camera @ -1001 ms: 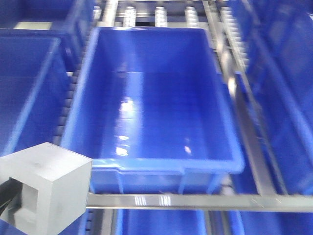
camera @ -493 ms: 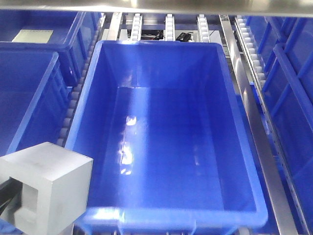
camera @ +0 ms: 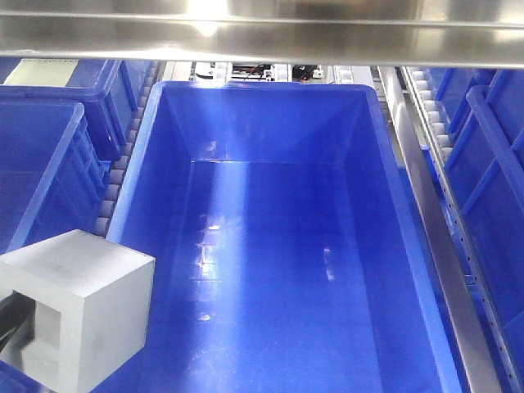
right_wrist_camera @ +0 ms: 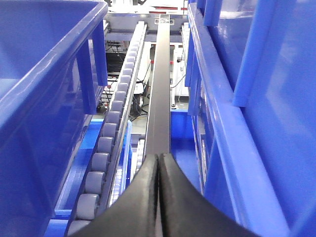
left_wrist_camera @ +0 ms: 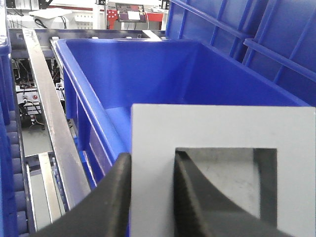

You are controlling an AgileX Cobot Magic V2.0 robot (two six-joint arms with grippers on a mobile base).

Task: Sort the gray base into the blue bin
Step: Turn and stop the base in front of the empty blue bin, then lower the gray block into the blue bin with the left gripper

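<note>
Gray base [camera: 78, 307], a matte gray cube-like block with plain flat sides, sharp edges and a few faint scuffs on top. One face has a square recessed opening, shadowed inside, and in the left wrist view that face [left_wrist_camera: 222, 143] points at the camera. The left tool [left_wrist_camera: 152, 163] pinches the block's left wall with one black finger outside and the other inside the recess, so it is narrow and holding the base.

The base sits at the near-left corner of the blue bin [camera: 135, 176], a large deep bright-blue plastic tote with smooth tapered walls and a thick rim. It covers part of that rim in the front view. Cannot tell if it is over the inside or just outside. The bin floor is bare and glossy with light glints.

A silver metal bar [camera: 262, 33] crosses beyond the bin's far end. A gray roller track [camera: 115, 180] runs along the bin's left side. The right tool [right_wrist_camera: 158, 165] has its black fingers pressed together with nothing between them.
</note>
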